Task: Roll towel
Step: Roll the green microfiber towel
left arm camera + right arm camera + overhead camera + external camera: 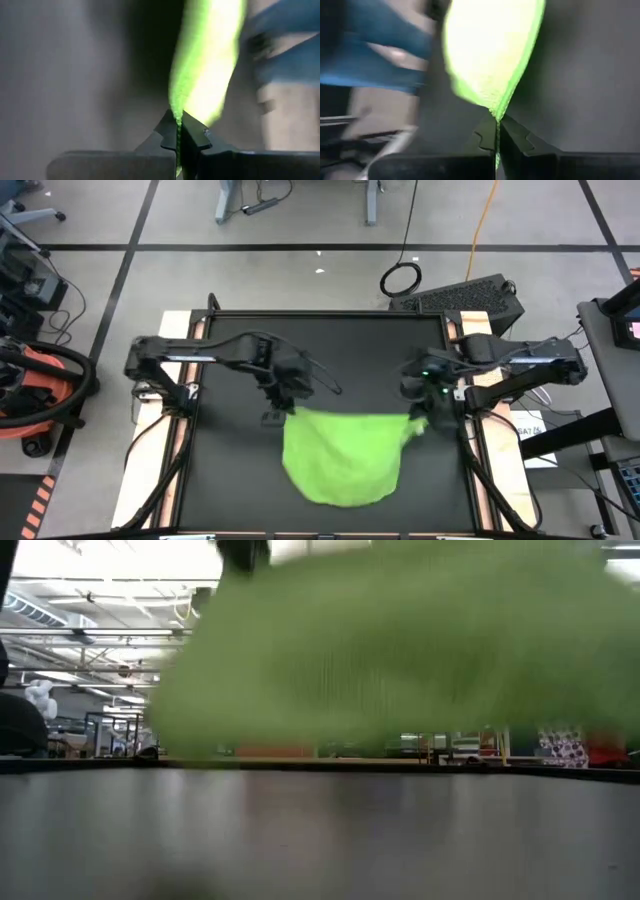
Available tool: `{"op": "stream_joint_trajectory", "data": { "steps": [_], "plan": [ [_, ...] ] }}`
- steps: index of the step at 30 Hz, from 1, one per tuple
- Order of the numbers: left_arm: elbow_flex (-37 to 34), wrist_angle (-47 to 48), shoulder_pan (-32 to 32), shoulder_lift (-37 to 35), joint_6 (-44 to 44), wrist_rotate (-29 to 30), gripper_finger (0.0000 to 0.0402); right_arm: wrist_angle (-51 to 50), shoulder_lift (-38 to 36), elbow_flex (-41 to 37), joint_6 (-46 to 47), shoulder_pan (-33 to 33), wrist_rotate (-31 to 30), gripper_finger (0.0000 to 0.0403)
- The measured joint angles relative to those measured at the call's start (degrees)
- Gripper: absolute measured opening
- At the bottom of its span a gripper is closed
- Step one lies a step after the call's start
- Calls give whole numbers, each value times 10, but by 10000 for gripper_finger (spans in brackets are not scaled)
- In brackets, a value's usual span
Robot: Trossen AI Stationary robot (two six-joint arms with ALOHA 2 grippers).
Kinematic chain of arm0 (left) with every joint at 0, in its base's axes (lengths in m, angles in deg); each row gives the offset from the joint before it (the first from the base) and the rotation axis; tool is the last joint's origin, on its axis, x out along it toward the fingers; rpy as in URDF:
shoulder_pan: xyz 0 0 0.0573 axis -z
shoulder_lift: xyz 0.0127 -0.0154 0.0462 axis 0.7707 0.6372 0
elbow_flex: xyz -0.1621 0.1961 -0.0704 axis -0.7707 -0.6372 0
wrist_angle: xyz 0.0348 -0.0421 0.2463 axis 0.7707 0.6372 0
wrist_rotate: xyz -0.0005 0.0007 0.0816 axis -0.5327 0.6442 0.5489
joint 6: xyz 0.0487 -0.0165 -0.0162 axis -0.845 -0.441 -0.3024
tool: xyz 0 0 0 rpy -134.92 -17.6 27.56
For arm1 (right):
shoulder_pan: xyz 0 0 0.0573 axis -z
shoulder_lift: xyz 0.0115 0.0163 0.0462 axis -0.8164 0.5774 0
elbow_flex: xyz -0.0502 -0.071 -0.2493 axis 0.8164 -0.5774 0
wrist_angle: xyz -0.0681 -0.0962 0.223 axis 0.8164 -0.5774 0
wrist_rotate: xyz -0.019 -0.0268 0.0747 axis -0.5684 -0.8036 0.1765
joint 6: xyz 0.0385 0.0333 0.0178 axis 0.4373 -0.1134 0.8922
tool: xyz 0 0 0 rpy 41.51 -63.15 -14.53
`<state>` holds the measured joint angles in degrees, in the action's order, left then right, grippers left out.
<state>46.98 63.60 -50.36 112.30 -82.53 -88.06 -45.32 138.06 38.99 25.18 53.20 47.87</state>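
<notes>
Left end effector [178, 136] is closed tight on one upper corner of the towel [342, 455]; its fingers [197, 137] meet with only the thin green edge pinched between them. Right end effector [497, 134] is likewise clamped on the opposite upper corner, fabric rising from between its closed fingers [514, 136]. In the high view the left end effector [283, 402] and the right end effector [425, 412] stand at the two top corners of the towel, with the lime-green cloth stretched between them over the black mat [230, 480] of the tabletop. The towel's lower edge hangs in a rounded curve toward the near side of the mat. In the low view the towel [400, 650] fills the upper part of the frame, clear of the mat surface [320, 840] beneath it. Beyond the mat's far right corner lie a dark boxy case and a coiled black cable [401, 279]. A white sheet [528, 430] beside the mat's right edge carries print too small to read. No other writing is legible.
</notes>
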Motion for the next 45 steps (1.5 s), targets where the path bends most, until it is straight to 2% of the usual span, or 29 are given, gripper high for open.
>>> {"op": "stream_joint_trajectory", "data": {
  "steps": [5,10,15,20,26,31,34,39,42,45],
  "plan": [
    [-64,-5,-36,57,-26,31,0,-28,46,0,-47,46,-144,0],
    [-88,-34,-58,110,-29,34,5,-31,95,-13,-61,77,-214,0],
    [-88,-75,-69,127,-33,39,8,-4,118,-58,-64,98,-216,0],
    [-88,-93,-76,123,-39,59,9,29,104,-107,-89,104,-217,0],
    [-82,-87,-49,111,-39,-9,10,35,65,-147,-114,105,-214,0],
    [-58,-84,-8,106,-38,-15,10,37,27,-161,-128,98,-200,0],
    [-39,-81,12,106,-34,-13,10,38,7,-166,-151,86,-198,0],
    [-3,-59,23,106,-23,34,11,29,-6,-167,-187,74,-210,0],
    [2,-59,25,105,-20,35,11,19,-4,-168,-198,75,-164,0],
    [2,-60,26,107,-12,33,11,15,0,-168,-205,74,-154,0]
  ]
}}
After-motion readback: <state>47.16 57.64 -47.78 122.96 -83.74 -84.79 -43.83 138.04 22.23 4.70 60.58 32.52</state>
